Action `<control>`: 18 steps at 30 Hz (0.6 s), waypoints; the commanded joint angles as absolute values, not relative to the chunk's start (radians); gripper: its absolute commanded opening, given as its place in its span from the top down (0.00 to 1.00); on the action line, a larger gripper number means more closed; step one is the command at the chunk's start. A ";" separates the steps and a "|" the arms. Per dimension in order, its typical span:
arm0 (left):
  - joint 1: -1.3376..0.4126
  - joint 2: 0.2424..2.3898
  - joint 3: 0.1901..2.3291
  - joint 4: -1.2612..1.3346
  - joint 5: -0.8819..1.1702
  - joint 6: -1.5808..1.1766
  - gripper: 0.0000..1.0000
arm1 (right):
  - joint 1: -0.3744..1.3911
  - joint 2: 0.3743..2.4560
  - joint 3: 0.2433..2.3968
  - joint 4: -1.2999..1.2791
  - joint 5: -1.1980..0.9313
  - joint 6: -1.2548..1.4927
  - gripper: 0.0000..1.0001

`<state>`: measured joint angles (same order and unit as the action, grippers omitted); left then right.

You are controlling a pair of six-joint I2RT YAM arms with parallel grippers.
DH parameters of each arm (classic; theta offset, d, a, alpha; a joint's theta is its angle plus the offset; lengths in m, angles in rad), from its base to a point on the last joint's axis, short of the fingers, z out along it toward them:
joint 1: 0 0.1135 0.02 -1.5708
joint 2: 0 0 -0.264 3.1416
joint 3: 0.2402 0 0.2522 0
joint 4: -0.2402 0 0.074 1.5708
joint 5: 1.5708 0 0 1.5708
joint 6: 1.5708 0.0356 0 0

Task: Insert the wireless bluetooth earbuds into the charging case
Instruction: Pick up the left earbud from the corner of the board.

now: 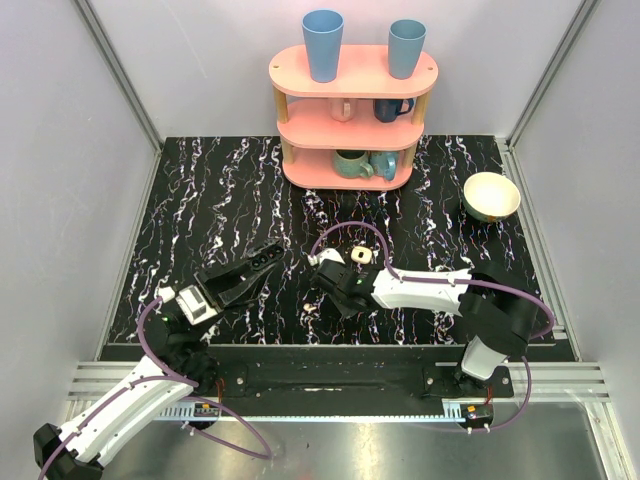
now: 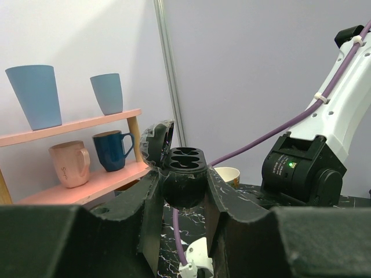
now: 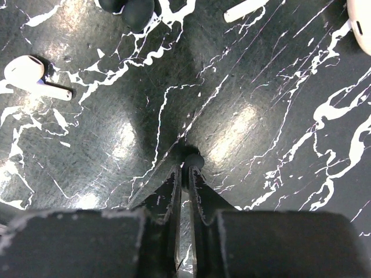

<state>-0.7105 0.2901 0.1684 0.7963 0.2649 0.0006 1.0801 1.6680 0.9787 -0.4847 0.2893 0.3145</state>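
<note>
My left gripper [image 2: 182, 176] [image 1: 262, 258] is shut on a black charging case [image 2: 184, 174], held above the table. Its lid is open and both wells are empty. My right gripper [image 3: 188, 168] [image 1: 330, 290] points down at the table, jaws almost together, pinching a small dark round-headed piece [image 3: 195, 160] that looks like a black earbud. A white earbud [image 3: 30, 72] lies to the upper left. A second white stem [image 3: 246, 8] lies at the top edge. A cream-white case [image 1: 358, 256] sits on the table and shows at the right wrist view's corner [image 3: 362, 20].
Dark rounded pieces [image 3: 136, 10] lie at the top of the right wrist view. A pink shelf [image 1: 350, 125] with mugs and blue cups stands at the back. A cream bowl [image 1: 491, 196] sits at the back right. The right arm [image 2: 307, 168] is close to the held case.
</note>
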 commanded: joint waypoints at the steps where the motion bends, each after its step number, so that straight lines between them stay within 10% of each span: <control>1: -0.707 0.290 0.192 0.839 0.284 0.003 1.00 | 1.086 1.675 1.003 -0.529 0.336 0.325 0.91; 18: -0.707 0.290 0.193 0.841 0.296 0.003 1.00 | 1.083 1.690 1.025 -0.575 0.356 0.325 0.86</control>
